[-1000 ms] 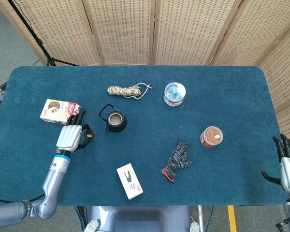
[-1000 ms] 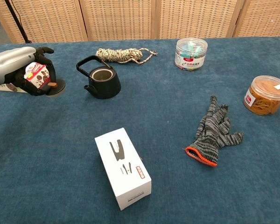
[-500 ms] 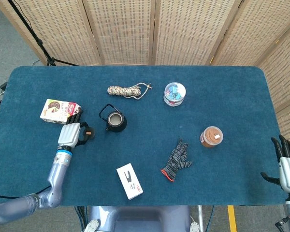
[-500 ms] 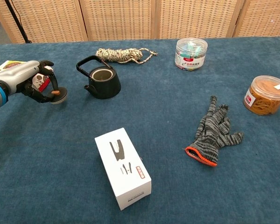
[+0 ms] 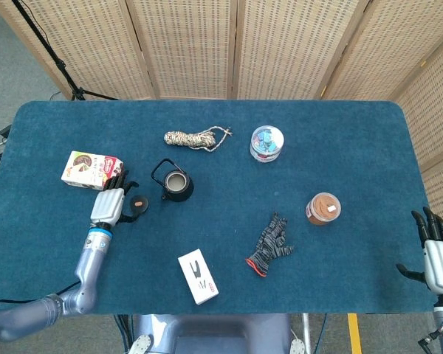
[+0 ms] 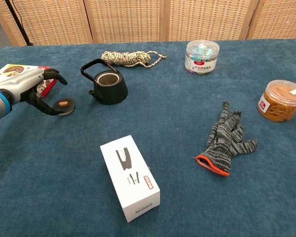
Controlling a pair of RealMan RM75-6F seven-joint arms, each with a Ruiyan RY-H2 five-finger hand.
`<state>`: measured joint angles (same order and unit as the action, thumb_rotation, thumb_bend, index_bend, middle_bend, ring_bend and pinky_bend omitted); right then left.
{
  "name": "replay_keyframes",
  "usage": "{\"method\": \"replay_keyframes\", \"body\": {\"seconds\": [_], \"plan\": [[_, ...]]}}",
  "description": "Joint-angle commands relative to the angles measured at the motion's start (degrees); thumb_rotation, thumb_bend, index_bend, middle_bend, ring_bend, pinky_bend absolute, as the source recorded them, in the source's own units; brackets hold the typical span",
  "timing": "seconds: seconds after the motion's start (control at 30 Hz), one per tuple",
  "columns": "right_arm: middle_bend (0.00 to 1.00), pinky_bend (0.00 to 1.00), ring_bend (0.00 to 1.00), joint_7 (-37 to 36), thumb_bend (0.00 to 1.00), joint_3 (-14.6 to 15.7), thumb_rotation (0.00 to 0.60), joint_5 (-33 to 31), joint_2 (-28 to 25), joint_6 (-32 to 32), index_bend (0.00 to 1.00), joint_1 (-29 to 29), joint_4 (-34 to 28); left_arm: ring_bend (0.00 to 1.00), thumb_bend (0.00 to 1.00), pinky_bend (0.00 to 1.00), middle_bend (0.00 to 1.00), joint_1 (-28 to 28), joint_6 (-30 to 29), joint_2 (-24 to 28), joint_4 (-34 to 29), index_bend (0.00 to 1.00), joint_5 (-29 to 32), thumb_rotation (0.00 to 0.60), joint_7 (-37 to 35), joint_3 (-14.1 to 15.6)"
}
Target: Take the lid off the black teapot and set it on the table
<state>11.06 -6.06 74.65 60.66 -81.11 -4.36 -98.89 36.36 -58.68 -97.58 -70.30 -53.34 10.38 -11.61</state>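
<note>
The black teapot [image 5: 176, 183] [image 6: 108, 87] stands left of the table's centre with its top uncovered and its handle tilted back-left. Its small black lid [image 5: 138, 203] [image 6: 65, 105], with a brown knob, lies flat on the blue table [image 5: 229, 236] just left of the pot. My left hand [image 5: 110, 203] [image 6: 33, 91] is right beside the lid, its fingers [image 6: 56, 77] arched apart over and around the lid without gripping it. At the table's right front edge, my right hand [image 5: 435, 252] holds nothing and has its fingers spread.
A snack box [image 5: 90, 169] lies behind my left hand. A coiled rope [image 5: 196, 137] lies behind the teapot. A white box [image 5: 198, 276] sits at the front, a striped glove [image 5: 271, 245] at the middle, and two round tubs [image 5: 266, 143] [image 5: 323, 208] to the right.
My left hand brought the lid down onto the table beside the teapot and spread its fingers off it. The right hand sank slightly at the frame's edge.
</note>
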Motion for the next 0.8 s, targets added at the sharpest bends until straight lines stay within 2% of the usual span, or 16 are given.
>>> {"method": "replay_keyframes", "body": {"seconds": [0.03,0.17,0.33,0.47,0.63,0.8], "plan": [[0.00,0.00,0.00,-0.05,0.00,0.06,0.600,0.22,-0.10,-0.22,0.00,0.09,-0.17,0.00,0.11,0.00,0.00,-0.98,-0.73,1.50,-2.14,0.00,-1.35,0.600,-1.18,-0.03],[0.00,0.00,0.00,-0.17,0.00,0.27,0.600,0.68,-0.29,-0.45,0.00,0.22,-0.49,0.00,0.09,0.00,0.00,-2.89,-3.22,4.91,-7.09,0.00,-4.40,0.600,-2.35,0.59],[0.00,0.00,0.00,-0.12,0.00,0.60,0.600,1.54,-0.43,-0.98,0.00,0.44,-0.95,0.00,0.08,0.00,0.00,-6.20,-7.74,11.74,-15.68,0.00,-9.35,0.600,-2.93,2.26],[0.00,0.00,0.00,0.15,0.00,0.84,0.600,2.19,-0.41,-1.44,0.00,0.60,-1.22,0.00,0.06,0.00,0.00,-8.93,-11.41,16.92,-20.24,0.00,-12.39,0.600,-1.91,3.89],[0.00,0.00,0.00,0.87,0.00,0.62,0.600,2.62,0.00,-2.76,0.00,0.88,-0.89,0.00,0.04,0.00,0.00,-12.80,-16.41,21.58,-22.29,0.00,-15.50,0.600,-0.63,6.15],[0.00,0.00,0.00,1.51,0.00,0.17,0.600,3.53,0.96,-5.05,0.00,1.35,0.05,0.00,0.04,0.00,0.00,-17.20,-21.58,24.66,-20.84,0.00,-20.34,0.600,-3.70,8.74]]}}
